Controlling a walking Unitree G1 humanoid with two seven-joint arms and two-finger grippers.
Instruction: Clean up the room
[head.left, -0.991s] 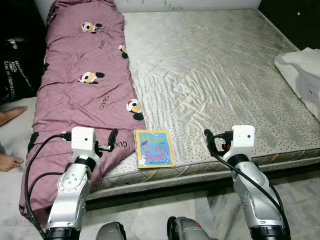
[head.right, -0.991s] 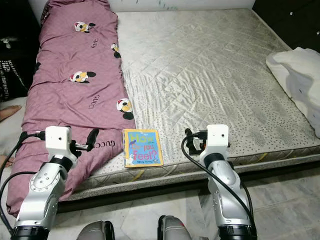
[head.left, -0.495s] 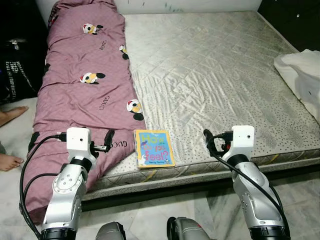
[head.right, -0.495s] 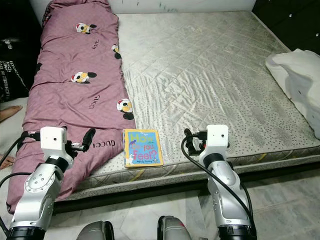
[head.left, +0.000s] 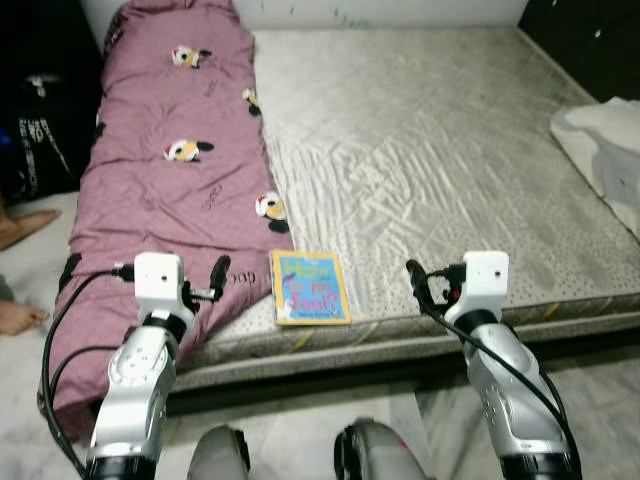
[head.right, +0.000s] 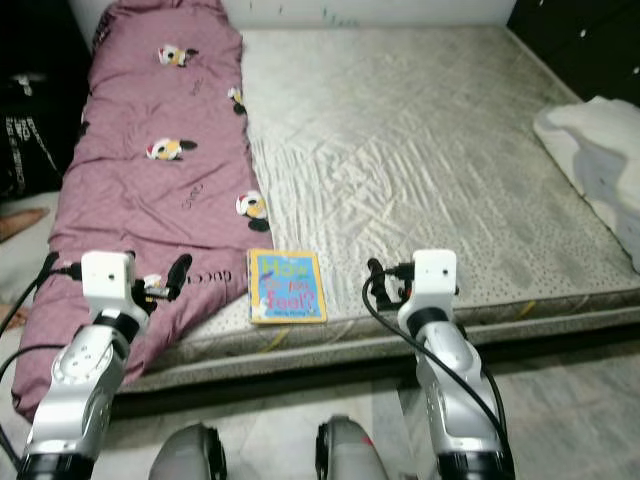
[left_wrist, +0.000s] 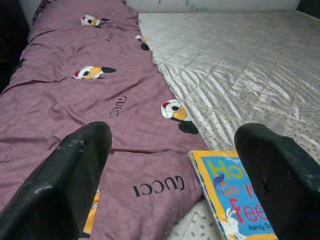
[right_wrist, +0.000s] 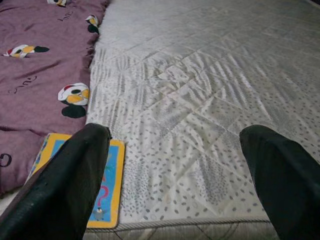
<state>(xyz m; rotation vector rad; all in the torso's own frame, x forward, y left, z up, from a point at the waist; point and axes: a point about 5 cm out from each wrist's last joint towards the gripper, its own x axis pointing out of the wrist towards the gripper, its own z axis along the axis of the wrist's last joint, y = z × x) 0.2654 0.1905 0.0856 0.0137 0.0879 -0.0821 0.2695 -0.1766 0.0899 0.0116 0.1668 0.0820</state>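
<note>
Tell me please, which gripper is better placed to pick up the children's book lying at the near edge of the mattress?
Probably the left. The left gripper hovers open just beside the book, over the purple blanket. The right gripper, also open, is further from it, across bare mattress.

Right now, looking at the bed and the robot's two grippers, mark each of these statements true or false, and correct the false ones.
1. The book lies near the mattress front edge, beside the purple blanket. True.
2. The left gripper is shut on the book. False: its fingers stand wide apart, holding nothing.
3. The right gripper is open above the mattress. True.
4. The blanket covers the whole mattress. False: it lies along the robot's left side.
5. A white bundle sits at the right edge. True.
</note>
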